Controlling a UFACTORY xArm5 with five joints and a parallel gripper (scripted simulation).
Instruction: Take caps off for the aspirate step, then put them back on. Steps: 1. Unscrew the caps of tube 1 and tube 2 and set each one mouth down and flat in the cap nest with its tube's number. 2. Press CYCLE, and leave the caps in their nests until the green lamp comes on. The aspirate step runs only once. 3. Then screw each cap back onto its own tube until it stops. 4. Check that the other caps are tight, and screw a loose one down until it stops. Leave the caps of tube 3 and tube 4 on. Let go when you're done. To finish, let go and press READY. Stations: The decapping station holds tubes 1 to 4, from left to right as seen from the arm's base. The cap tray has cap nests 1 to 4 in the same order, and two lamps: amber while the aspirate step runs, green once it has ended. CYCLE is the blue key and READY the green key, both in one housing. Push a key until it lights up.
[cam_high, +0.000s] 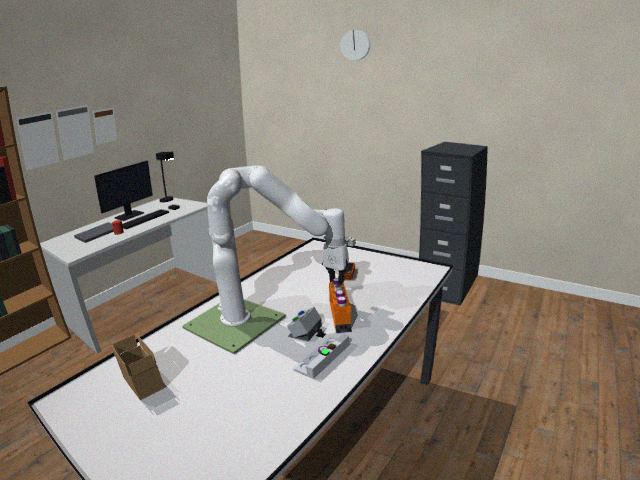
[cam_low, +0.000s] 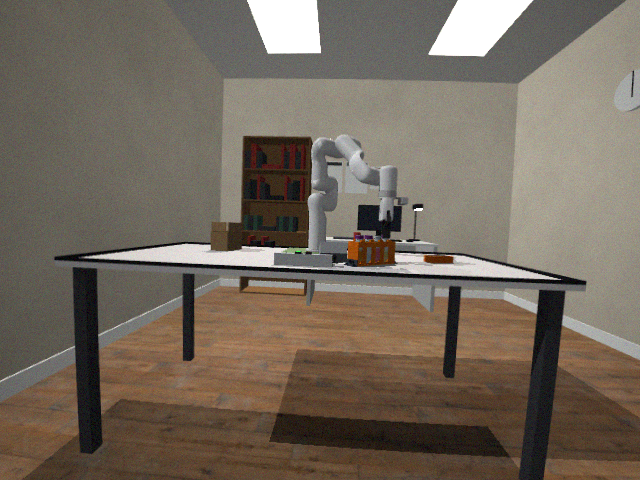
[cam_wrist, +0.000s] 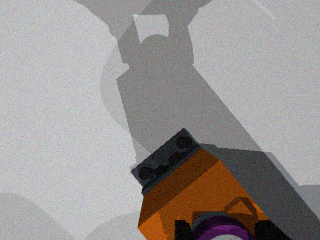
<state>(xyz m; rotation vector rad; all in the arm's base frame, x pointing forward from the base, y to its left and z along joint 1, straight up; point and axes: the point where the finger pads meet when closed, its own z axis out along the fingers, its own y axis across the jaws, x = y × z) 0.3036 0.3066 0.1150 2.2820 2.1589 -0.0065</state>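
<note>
The orange decapping station stands on the white table, with purple-capped tubes in a row. My gripper points straight down over the station's far end. It is shut on the purple cap of the end tube, with a dark finger on each side of it in the wrist view. I cannot tell that tube's number. The grey cap tray lies in front of the station, and a green light shows on it. The grey key housing sits between the tray and the arm's base.
A small flat orange object lies just beyond the station. An open cardboard box stands near the table's front left. The arm stands on a green plate. A desk, a bookshelf and a filing cabinet stand off the table.
</note>
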